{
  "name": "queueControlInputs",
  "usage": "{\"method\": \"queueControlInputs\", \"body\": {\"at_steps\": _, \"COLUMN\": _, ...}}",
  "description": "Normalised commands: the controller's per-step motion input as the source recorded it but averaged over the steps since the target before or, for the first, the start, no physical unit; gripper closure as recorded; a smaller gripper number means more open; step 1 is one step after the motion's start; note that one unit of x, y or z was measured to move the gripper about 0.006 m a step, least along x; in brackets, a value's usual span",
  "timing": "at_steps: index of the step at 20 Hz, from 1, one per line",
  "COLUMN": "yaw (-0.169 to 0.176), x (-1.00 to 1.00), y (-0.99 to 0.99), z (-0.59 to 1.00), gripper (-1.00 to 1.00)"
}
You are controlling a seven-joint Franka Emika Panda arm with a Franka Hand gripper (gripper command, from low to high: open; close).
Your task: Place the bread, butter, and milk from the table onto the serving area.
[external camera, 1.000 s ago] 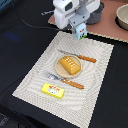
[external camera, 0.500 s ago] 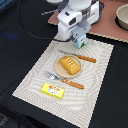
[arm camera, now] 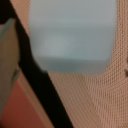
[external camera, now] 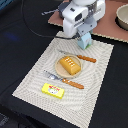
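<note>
The white and light-blue milk (external camera: pixel 84 41) stands at the far edge of the striped cream serving area (external camera: pixel 97 87), under my gripper (external camera: pixel 83 35), which looks shut on its top. In the wrist view the milk (arm camera: pixel 72 35) fills most of the picture above the mat (arm camera: pixel 102 100); my fingers do not show there. The orange-brown bread (external camera: pixel 70 65) lies on the tan plate (external camera: pixel 58 70) in the middle of the mat. The yellow butter (external camera: pixel 53 90) lies flat on the mat's near part. The black table (external camera: pixel 20 45) surrounds the mat.
An orange-handled knife (external camera: pixel 86 58) lies beyond the plate; a fork (external camera: pixel 50 76) lies on its near side. The reddish-brown counter (external camera: pixel 112 30) with a pot (external camera: pixel 123 17) is right behind the milk.
My gripper has come down with the milk, towards the near side and the exterior view's right, to the mat's far edge. Bread and butter have not moved.
</note>
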Motion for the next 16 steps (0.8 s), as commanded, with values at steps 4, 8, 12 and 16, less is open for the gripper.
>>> {"method": "queueControlInputs", "body": {"at_steps": 4, "yaw": 0.0, "x": 0.26, "y": 0.03, "z": 0.72, "gripper": -1.0}}
{"method": "queueControlInputs", "body": {"at_steps": 8, "yaw": 0.0, "x": 0.21, "y": 0.01, "z": 1.0, "gripper": -1.0}}
{"method": "queueControlInputs", "body": {"at_steps": 12, "yaw": -0.004, "x": 0.07, "y": 0.0, "z": 1.0, "gripper": -1.0}}
{"method": "queueControlInputs", "body": {"at_steps": 16, "yaw": 0.0, "x": 0.04, "y": 0.02, "z": 0.89, "gripper": -1.0}}
